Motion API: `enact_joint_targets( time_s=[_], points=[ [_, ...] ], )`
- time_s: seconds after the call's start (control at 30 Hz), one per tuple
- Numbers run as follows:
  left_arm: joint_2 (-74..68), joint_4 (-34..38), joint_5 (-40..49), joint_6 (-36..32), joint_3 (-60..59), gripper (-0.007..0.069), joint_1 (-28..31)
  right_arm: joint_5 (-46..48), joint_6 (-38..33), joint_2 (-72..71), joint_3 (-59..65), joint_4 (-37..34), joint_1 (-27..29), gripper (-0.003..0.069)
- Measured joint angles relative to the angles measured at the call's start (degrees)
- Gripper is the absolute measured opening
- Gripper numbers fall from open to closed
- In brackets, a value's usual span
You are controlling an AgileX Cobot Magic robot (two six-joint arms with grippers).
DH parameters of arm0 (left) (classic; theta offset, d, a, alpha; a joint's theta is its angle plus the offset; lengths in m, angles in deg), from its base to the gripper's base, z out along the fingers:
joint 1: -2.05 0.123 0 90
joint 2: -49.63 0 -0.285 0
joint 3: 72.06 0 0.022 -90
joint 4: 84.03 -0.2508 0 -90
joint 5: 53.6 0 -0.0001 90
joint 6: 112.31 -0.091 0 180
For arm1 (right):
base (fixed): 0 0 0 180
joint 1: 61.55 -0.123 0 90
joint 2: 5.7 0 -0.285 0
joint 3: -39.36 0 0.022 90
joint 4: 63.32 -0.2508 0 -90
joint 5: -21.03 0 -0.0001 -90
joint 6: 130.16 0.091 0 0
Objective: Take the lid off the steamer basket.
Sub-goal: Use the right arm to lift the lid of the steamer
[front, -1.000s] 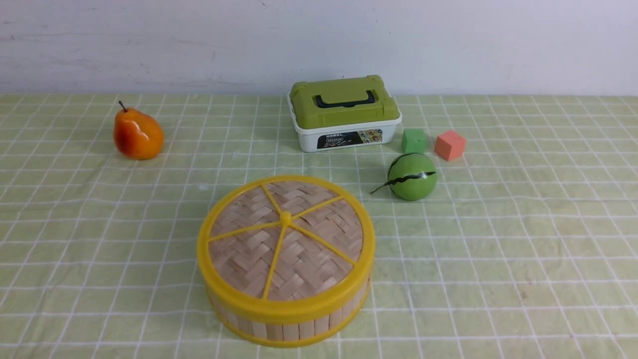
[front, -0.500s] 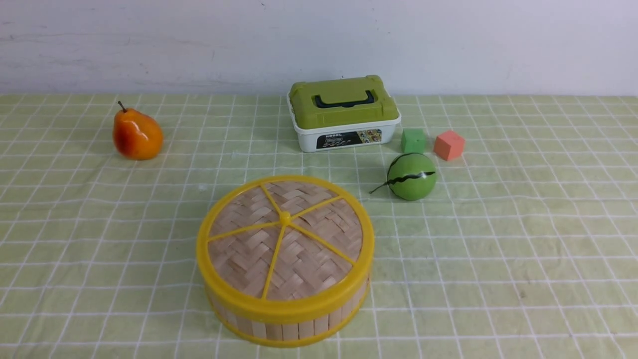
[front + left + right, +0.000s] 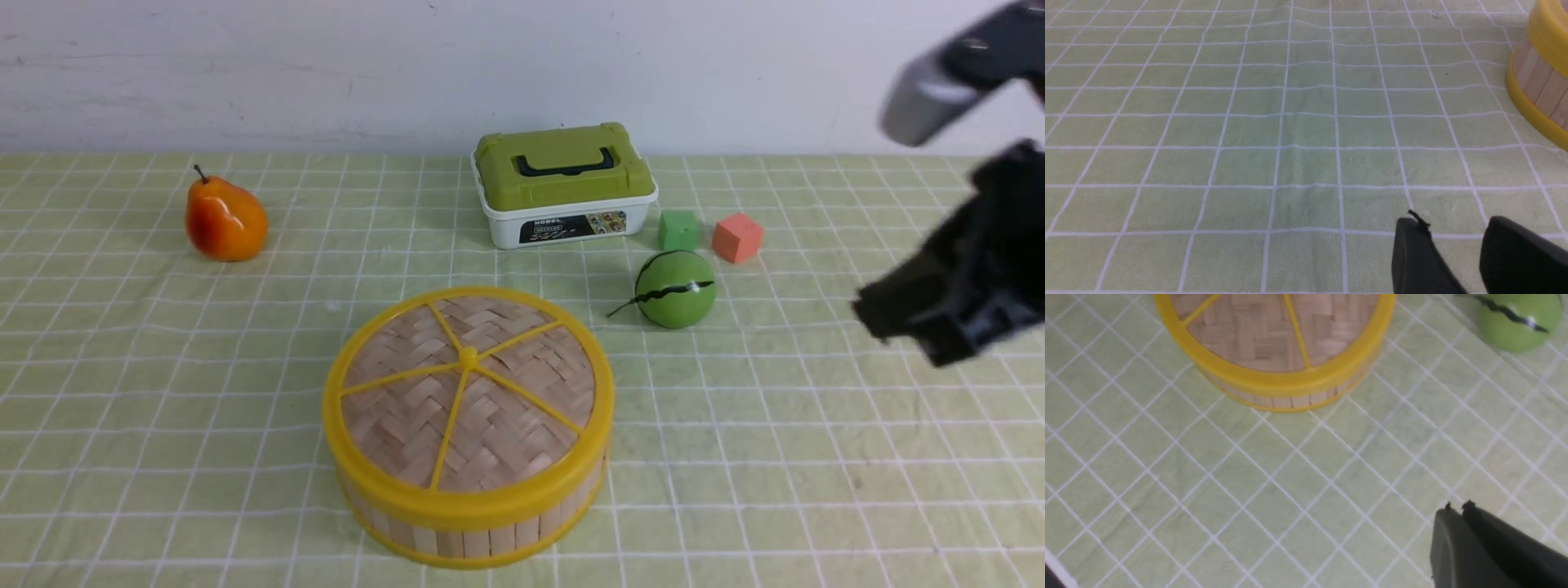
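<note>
The lid [image 3: 467, 392], woven bamboo with a yellow rim and spokes, sits closed on the steamer basket [image 3: 473, 539] at the front centre of the table. My right gripper [image 3: 878, 314] hangs blurred at the right, well above the cloth and apart from the basket. In the right wrist view the right gripper [image 3: 1457, 508] is shut and empty, with the lid [image 3: 1274, 330] and the basket wall [image 3: 1290, 401] some way ahead. In the left wrist view my left gripper [image 3: 1453, 226] is slightly open and empty over bare cloth. The basket [image 3: 1541, 87] shows at that view's edge.
An orange pear [image 3: 225, 220] stands at the far left. A white box with a green handled lid [image 3: 563, 184] stands behind the basket. A green cube [image 3: 678, 230], a pink cube [image 3: 736, 238] and a green striped ball [image 3: 675, 288] lie to the right of the basket.
My right arm has come into the front view at the right, where no arm showed before. The lid, basket and other objects have not moved.
</note>
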Motion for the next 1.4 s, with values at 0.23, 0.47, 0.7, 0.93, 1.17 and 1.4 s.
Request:
enact_joint_targets(
  time_s=[0.23,0.47,0.7,0.93,1.17,1.4],
  points=[
    [0.00,0.00,0.00,0.00,0.00,0.0239,0.00,0.94,2.74,18.64,-16.64,3.52,-10.10,0.0024],
    [0.00,0.00,0.00,0.00,0.00,0.0239,0.00,4.76,4.52,36.60,-33.00,3.64,-14.36,0.0219],
    [0.00,0.00,0.00,0.00,0.00,0.0239,0.00,-1.51,6.03,46.73,-39.55,3.52,-15.29,0.0439],
    [0.00,0.00,0.00,0.00,0.00,0.0239,0.00,-3.42,7.23,51.12,-39.76,3.52,-15.29,0.0384],
    [0.00,0.00,0.00,0.00,0.00,0.0239,0.00,-3.02,7.23,51.51,-39.93,3.62,-15.29,0.0135],
    [0.00,0.00,0.00,0.00,0.00,0.0239,0.00,-0.74,7.23,49.24,-39.72,4.36,-15.39,0.0080]
  ],
)
